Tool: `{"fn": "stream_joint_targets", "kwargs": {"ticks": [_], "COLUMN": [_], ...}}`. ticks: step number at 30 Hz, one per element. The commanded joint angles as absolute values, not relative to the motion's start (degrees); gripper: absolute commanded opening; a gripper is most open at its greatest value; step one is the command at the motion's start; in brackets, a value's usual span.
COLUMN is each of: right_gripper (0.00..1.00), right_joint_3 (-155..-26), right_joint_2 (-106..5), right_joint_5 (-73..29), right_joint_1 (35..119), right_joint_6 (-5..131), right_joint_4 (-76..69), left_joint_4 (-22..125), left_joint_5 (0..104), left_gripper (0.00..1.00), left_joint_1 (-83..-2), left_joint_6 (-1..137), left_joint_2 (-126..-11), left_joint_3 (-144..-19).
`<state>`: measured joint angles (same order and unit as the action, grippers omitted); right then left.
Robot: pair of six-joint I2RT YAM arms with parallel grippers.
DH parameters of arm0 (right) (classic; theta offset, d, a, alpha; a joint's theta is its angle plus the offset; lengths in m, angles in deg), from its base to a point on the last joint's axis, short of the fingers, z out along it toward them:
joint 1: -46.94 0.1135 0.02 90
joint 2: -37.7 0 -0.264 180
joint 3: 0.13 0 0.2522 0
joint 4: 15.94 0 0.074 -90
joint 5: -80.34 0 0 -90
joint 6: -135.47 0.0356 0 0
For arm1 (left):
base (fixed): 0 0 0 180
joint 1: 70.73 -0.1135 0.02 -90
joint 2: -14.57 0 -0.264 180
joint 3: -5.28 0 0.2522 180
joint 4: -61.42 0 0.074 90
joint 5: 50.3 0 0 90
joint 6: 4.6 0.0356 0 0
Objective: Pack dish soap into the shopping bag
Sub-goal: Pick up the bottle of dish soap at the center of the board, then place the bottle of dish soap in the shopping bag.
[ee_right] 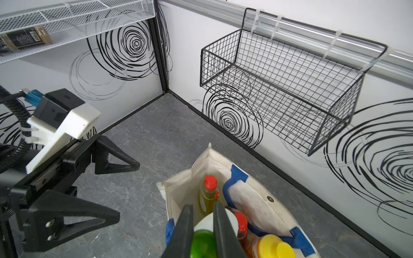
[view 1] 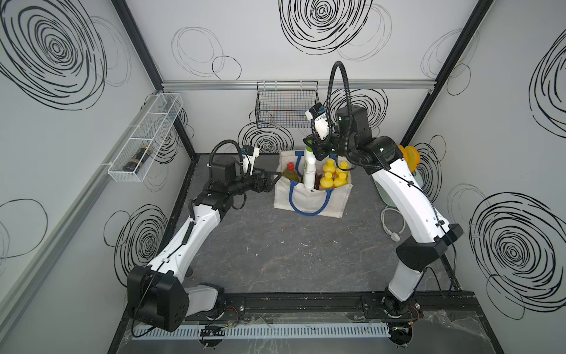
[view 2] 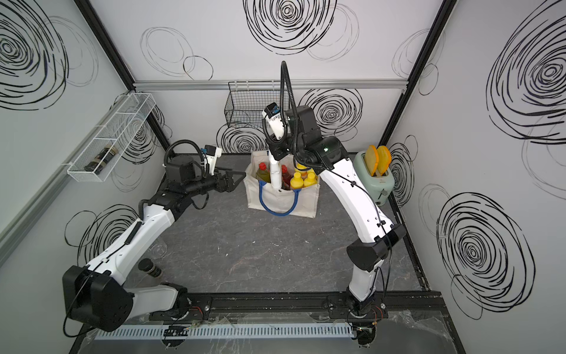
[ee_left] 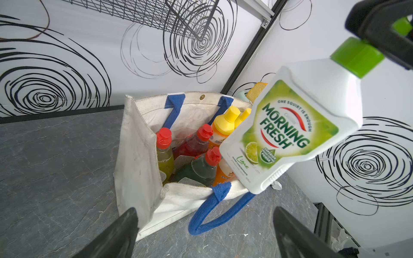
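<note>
one white bottle hangs near upright from right fingers clenched on its cap, base above the shopping bag's front-edge rim; left fingers gape, empty, alongside.

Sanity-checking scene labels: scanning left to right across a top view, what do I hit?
In a top view: white mesh wall shelf → left gripper → shopping bag → toaster.

Bright, even light; only soft shadows beside the shopping bag. Straight edges far from the bag bow slightly (wide lens); both top views look somewhat soft.
</note>
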<state>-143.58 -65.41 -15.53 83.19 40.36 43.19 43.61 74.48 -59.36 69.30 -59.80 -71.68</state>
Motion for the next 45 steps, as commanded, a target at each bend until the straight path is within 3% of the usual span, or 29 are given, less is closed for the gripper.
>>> {"fn": "stream_joint_targets", "kwargs": {"ticks": [1, 14, 45], "right_gripper": [0.00, 0.00, 0.00], "right_joint_3": [-146.1, -156.6, -145.3], "right_joint_2": [-66.3, -72.5, -75.9], "right_joint_5": [-17.7, -16.3, -17.5], "right_joint_1": [83.0, 82.7, 79.9], "right_joint_6": [38.6, 33.3, 32.8], "right_joint_4": [35.9, 34.2, 21.4], "left_joint_4": [47.2, 47.7, 48.0], "left_joint_5": [75.7, 76.2, 76.6], "left_gripper": [0.96, 0.96, 0.96], "left_joint_1": [-60.0, -60.4, -60.8], "left_joint_6": [68.9, 68.6, 68.2], "left_joint_2": [-59.4, -59.7, -59.7], "left_joint_3": [-71.1, -71.0, -70.8]}}
